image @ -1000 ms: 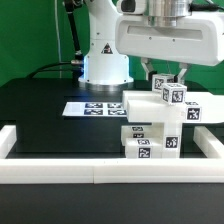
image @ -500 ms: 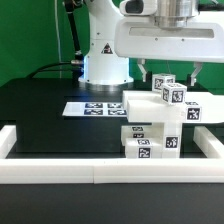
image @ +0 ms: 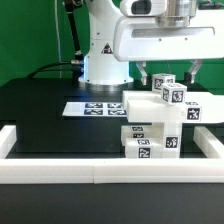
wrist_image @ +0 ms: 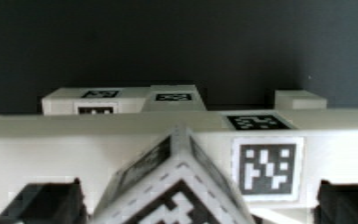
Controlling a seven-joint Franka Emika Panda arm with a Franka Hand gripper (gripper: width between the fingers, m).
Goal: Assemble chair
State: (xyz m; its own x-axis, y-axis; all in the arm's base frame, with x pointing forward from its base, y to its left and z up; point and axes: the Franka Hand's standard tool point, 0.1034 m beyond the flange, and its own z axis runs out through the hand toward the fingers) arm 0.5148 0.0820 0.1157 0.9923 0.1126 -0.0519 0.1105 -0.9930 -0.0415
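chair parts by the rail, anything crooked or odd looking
Nothing stands out. The chair stands stacked against the border rail, its blocks level and its tags intact. The gripper hovers open above it, and the marker board lies flat on the table.

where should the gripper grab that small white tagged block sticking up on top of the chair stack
Grip the small white blocky plastic post on its two opposite upright faces, coming straight down from above. It stands proud of the wide white blocky plastic chair beneath, so its sides are free, and the two-finger gripper hangs open just over it. The white border rail stays clear.
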